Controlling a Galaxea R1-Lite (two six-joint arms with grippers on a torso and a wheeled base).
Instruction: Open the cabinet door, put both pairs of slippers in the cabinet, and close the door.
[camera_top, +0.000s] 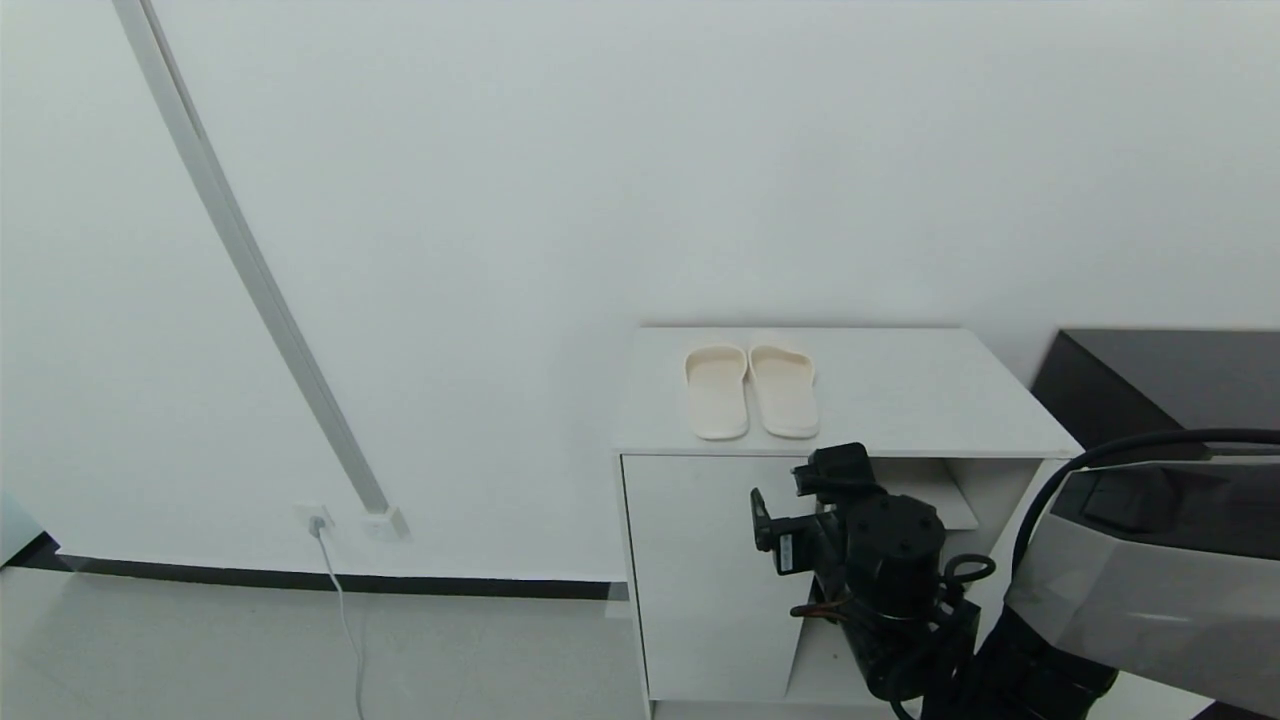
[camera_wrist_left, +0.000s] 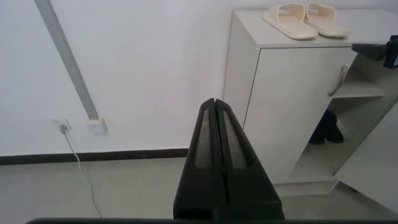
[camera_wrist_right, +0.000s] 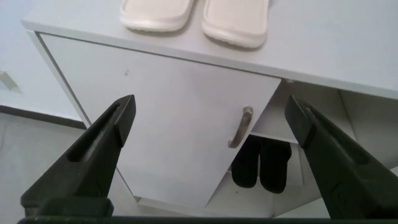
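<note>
While cream slippers (camera_top: 752, 390) sit near the cabinet (camera_top: 900, 400) top's front edge, right gripper (camera_wrist_right: 210, 104) is wide open, empty, facing the door handle (camera_wrist_right: 239, 126). Left gripper (camera_wrist_left: 215, 102) is closed, empty, well apart from the cabinet.

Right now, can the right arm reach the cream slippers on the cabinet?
Probably yes: the right tool is open in front of the cabinet, the cream slippers lie near its top's front edge, and nothing lies between.

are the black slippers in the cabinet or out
In. The black slippers sit at the bottom inside the cabinet, visible through its open side.
</note>
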